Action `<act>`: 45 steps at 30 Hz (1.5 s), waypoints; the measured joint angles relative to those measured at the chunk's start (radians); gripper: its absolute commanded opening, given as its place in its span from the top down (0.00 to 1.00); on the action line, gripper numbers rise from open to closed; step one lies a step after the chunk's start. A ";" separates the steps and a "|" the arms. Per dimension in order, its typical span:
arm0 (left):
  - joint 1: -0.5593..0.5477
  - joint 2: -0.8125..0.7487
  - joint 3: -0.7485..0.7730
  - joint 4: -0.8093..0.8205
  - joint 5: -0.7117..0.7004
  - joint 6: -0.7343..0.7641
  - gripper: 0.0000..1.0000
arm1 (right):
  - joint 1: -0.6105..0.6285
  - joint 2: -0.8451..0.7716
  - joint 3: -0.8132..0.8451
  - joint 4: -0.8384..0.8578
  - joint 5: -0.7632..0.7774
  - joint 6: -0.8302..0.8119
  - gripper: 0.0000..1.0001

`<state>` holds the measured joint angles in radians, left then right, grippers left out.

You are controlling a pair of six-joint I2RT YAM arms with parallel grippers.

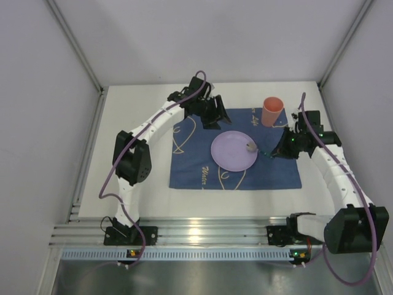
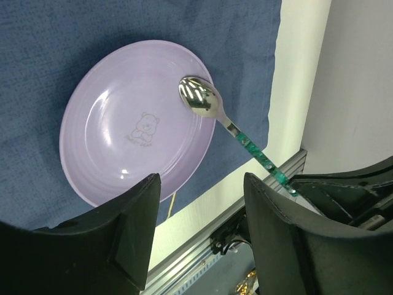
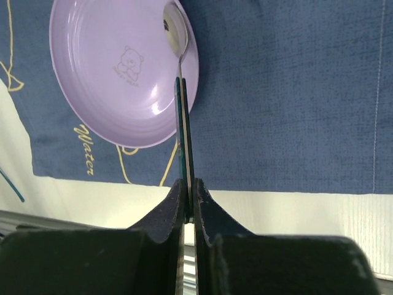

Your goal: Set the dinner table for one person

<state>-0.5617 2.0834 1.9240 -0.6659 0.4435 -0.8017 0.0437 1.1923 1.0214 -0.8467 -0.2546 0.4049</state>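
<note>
1. Your right pincer (image 3: 187, 184) is clamped tight on the green handle of a spoon (image 3: 182, 110), gripping it near the handle's end.
2. The spoon's bowl (image 2: 198, 95) sits over the right-hand rim of a lilac plate (image 1: 222, 155). You can't tell from any view whether it touches the plate.
3. Your left pincer (image 2: 201, 184) is spread wide with nothing between the fingers. In the top view it hangs over the far-left part of the cloth (image 1: 276, 175), apart from the plate.
4. The plate lies flat near the middle of the dark-blue cloth and has a small bear print in its centre.
5. An orange cup (image 1: 272, 111) stands upright at the cloth's far-right corner, just beyond your right pincer (image 1: 277, 152).
6. The table (image 1: 153, 198) is the white surface under everything. The cloth covers its middle, bare white shows all round, and both arm bases sit on the rail at its near edge.
</note>
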 measured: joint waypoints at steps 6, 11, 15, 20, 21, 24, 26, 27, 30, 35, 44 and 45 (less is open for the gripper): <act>0.000 -0.042 -0.043 -0.009 -0.023 0.032 0.41 | -0.018 -0.019 0.040 -0.015 0.005 0.041 1.00; 0.003 -0.058 -0.053 -0.015 -0.027 0.049 0.42 | -0.020 -0.011 0.163 -0.012 -0.030 0.071 1.00; 0.004 -0.058 -0.054 -0.016 -0.032 0.057 0.42 | -0.021 0.009 0.204 -0.002 -0.061 0.077 1.00; 0.005 -0.058 -0.054 -0.016 -0.034 0.066 0.42 | -0.022 0.080 0.119 0.032 -0.111 0.037 0.30; 0.005 -0.058 -0.054 -0.016 -0.034 0.068 0.42 | -0.022 0.095 0.084 0.032 -0.110 0.025 0.22; 0.005 -0.058 -0.054 -0.017 -0.037 0.070 0.43 | -0.022 0.132 -0.011 0.024 -0.092 -0.019 0.19; 0.005 -0.058 -0.056 -0.017 -0.038 0.071 0.44 | -0.019 0.147 -0.053 0.008 -0.066 -0.048 0.19; 0.005 -0.058 -0.059 -0.017 -0.039 0.071 0.44 | -0.012 0.151 -0.058 0.002 -0.054 -0.058 0.18; 0.005 -0.058 -0.073 -0.018 -0.041 0.071 0.45 | 0.021 0.154 -0.058 0.002 -0.006 -0.076 0.19; 0.005 -0.059 -0.089 -0.021 -0.044 0.071 0.46 | 0.129 0.212 -0.021 -0.009 0.088 -0.100 0.20; 0.005 -0.080 -0.120 -0.023 -0.061 0.068 0.48 | 0.209 0.394 0.069 -0.030 0.263 -0.118 0.32; 0.005 -0.084 -0.124 -0.023 -0.064 0.068 0.48 | 0.209 0.405 0.080 -0.034 0.277 -0.118 0.32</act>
<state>-0.5568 1.9995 1.8000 -0.6884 0.3790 -0.7341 0.2531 1.5970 1.1019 -0.8803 0.0219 0.2871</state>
